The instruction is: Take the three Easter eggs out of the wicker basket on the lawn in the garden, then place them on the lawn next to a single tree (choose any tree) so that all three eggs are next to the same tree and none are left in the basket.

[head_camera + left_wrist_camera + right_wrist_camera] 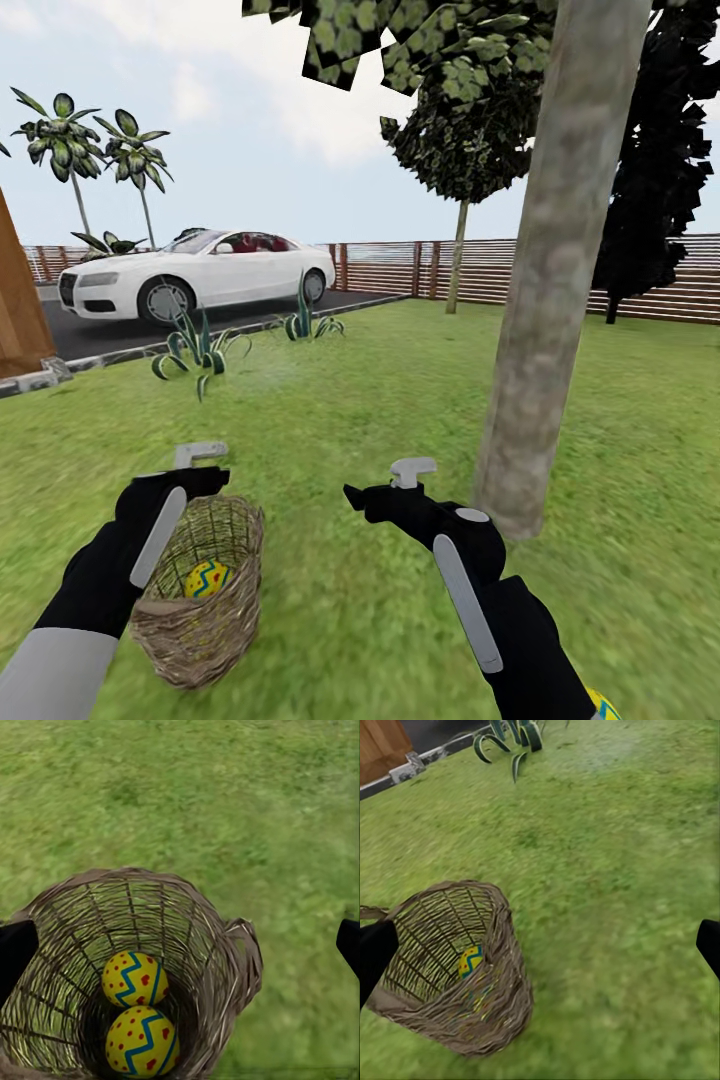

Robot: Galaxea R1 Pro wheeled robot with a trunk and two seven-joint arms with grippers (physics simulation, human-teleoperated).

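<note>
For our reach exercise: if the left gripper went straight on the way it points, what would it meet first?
Probably the wicker basket, entering its open mouth toward the two Easter eggs inside; depth is unclear.

- The left gripper (200, 458) is raised ahead on a black forearm with a grey upper sleeve, its fingers (15, 952) spread wide.
- The right gripper (412, 470) reaches forward at mid-frame, its fingers (375, 956) likewise parted, holding nothing.
</note>
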